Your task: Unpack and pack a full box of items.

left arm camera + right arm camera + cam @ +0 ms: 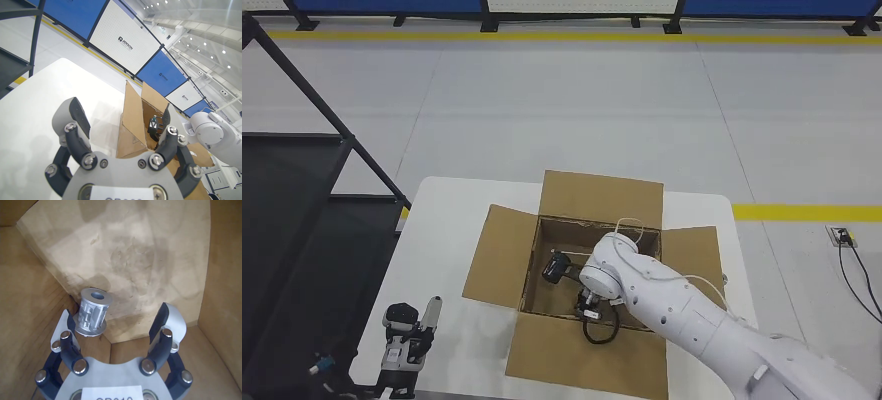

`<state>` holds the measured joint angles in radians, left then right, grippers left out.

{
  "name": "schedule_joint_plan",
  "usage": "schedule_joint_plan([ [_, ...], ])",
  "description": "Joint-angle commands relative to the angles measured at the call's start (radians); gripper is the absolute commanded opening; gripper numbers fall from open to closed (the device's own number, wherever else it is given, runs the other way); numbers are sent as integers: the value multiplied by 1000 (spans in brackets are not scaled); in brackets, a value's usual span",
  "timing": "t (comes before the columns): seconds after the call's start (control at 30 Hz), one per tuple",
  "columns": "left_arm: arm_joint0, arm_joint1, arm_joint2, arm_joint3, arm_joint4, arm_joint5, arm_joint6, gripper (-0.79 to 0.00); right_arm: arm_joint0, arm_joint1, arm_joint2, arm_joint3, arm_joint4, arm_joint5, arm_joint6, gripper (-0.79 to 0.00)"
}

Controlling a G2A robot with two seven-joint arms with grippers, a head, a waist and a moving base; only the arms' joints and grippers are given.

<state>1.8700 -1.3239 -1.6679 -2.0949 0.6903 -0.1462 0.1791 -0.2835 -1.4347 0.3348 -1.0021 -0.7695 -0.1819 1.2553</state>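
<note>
An open cardboard box stands on the white table with its flaps spread out. My right arm is bent down into it. In the right wrist view my right gripper hangs open low inside the box. A silver metal cylinder with a hole in its top and a flange at its base stands upright in a bottom corner, just beyond one fingertip. My left gripper is open and empty at the table's front left corner, also seen from above. The box lies ahead of it.
A black metal rack stands left of the table. Yellow floor lines run behind and to the right. In the left wrist view the right arm's wrist shows inside the box, with blue and white wall panels behind.
</note>
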Motion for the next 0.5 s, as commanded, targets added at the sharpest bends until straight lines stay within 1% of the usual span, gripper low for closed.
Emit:
schedule_joint_plan([
  [0.0, 0, 0, 0, 0, 0, 0, 0, 0, 1, -8, 2, 11, -5, 8, -1, 0],
  [0.07, 0, 0, 0, 0, 0, 0, 0, 0, 1, -12, 5, 21, -10, 16, 8, 0],
  [0.17, 0, 0, 0, 0, 0, 0, 0, 0, 3, -17, 14, 32, -17, 57, 43, 0],
  [0.27, 0, 0, 0, 0, 0, 0, 0, 0, 2, -21, 23, 32, 2, 20, 75, 0],
  [0.47, 0, 0, 0, 0, 0, 0, 0, 0, 3, -42, 23, 64, 5, 19, 95, 0],
])
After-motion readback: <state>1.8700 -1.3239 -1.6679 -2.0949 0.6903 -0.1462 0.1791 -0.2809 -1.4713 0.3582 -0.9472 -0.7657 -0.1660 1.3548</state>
